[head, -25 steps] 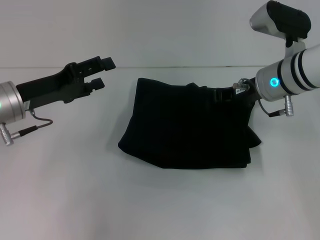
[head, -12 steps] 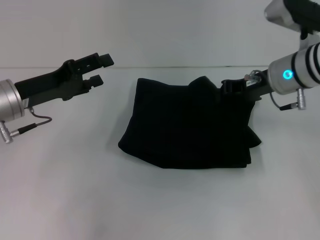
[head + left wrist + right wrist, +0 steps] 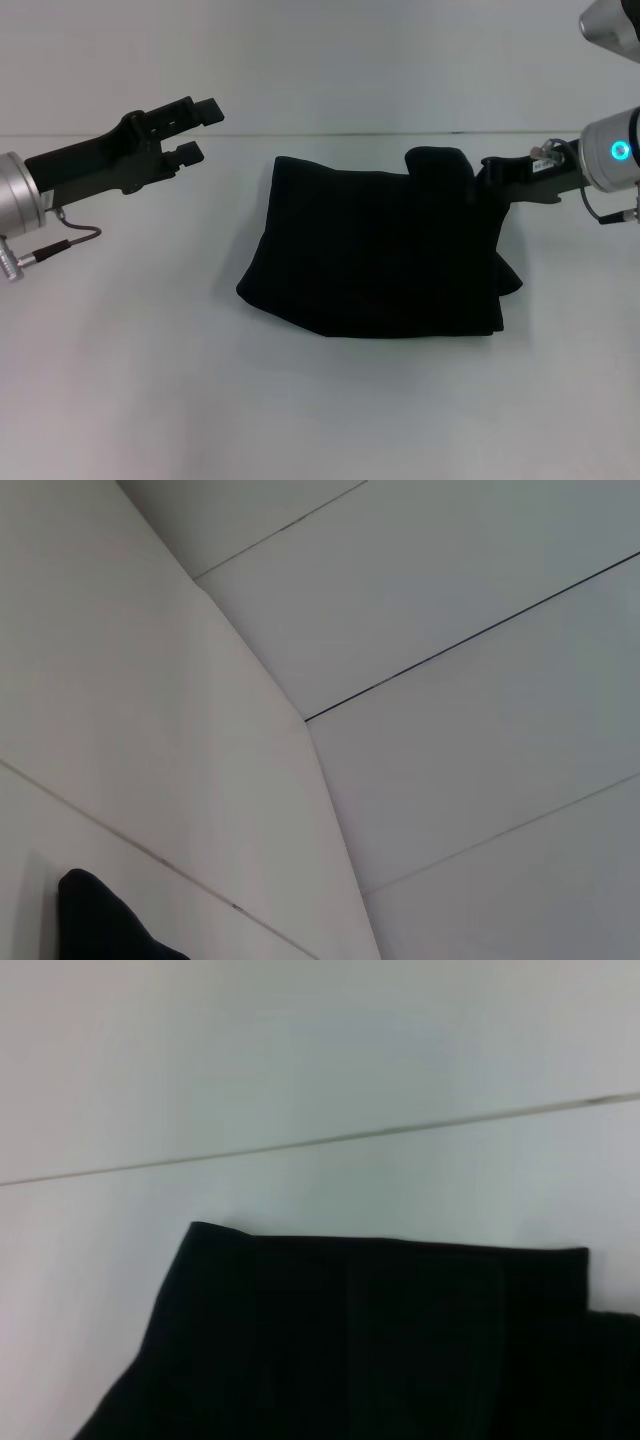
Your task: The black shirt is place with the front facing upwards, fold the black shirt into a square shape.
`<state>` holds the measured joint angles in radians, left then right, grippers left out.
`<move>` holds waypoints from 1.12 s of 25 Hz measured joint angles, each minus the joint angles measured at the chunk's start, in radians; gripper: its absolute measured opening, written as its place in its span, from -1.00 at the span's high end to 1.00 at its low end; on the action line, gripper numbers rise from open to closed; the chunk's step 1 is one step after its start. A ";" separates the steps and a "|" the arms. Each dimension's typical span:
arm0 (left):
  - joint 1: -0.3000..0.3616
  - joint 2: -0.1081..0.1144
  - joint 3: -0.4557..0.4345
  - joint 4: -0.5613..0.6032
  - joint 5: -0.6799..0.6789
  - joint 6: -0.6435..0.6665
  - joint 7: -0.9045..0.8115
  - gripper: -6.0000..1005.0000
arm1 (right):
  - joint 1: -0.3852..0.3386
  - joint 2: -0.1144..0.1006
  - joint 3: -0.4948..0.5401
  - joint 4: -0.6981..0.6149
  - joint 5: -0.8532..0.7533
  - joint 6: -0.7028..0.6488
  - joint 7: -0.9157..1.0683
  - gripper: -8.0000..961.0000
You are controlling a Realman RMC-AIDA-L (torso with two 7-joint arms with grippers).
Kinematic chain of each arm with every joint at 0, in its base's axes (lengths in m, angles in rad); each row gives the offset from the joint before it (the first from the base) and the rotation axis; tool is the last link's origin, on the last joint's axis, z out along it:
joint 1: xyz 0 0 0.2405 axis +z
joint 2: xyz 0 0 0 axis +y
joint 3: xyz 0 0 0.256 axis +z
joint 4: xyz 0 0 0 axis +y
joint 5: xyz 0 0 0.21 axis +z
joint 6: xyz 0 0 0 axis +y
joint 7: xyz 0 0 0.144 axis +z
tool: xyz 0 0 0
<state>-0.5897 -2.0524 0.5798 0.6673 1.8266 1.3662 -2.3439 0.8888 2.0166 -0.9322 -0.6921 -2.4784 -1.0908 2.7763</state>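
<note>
Two grippers frame the shirt (image 3: 375,255), which lies mid-frame in the head view as a dark, roughly square bundle on the white table (image 3: 320,410), already folded several times over. Its upper right corner stands up in a small hump, and the right gripper (image 3: 497,172) sits at that corner, at the right edge of the frame. It looks placed there to tend this loose flap, and its black fingers grip the black cloth. At upper left, the left gripper (image 3: 197,129) hovers off the table, well apart from the shirt, jaws parted and empty, likely kept clear of the fold. That raised corner, a point of cloth jutting out at the right and the slanted left side spoil the square.
</note>
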 joint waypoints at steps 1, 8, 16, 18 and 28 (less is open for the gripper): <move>0.000 0.000 0.000 0.000 -0.001 0.000 0.000 -0.68 | -0.004 0.000 -0.002 -0.001 -0.001 0.000 0.003 0.94; -0.001 -0.001 0.000 0.000 -0.002 -0.001 0.000 -0.68 | -0.029 -0.007 0.000 0.005 -0.003 0.011 0.004 0.94; -0.002 -0.006 0.000 0.000 -0.002 -0.012 0.002 -0.68 | -0.029 -0.010 0.002 0.063 -0.056 0.100 0.020 0.94; -0.002 -0.008 0.000 0.000 -0.002 -0.013 0.005 -0.68 | -0.020 -0.010 0.002 0.077 -0.056 0.119 0.015 0.94; 0.003 -0.008 0.000 -0.019 -0.001 -0.013 0.016 -0.68 | -0.024 -0.039 0.043 0.083 -0.048 0.104 0.014 0.79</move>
<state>-0.5865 -2.0607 0.5798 0.6480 1.8255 1.3531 -2.3281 0.8645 1.9780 -0.8893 -0.6092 -2.5264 -0.9870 2.7903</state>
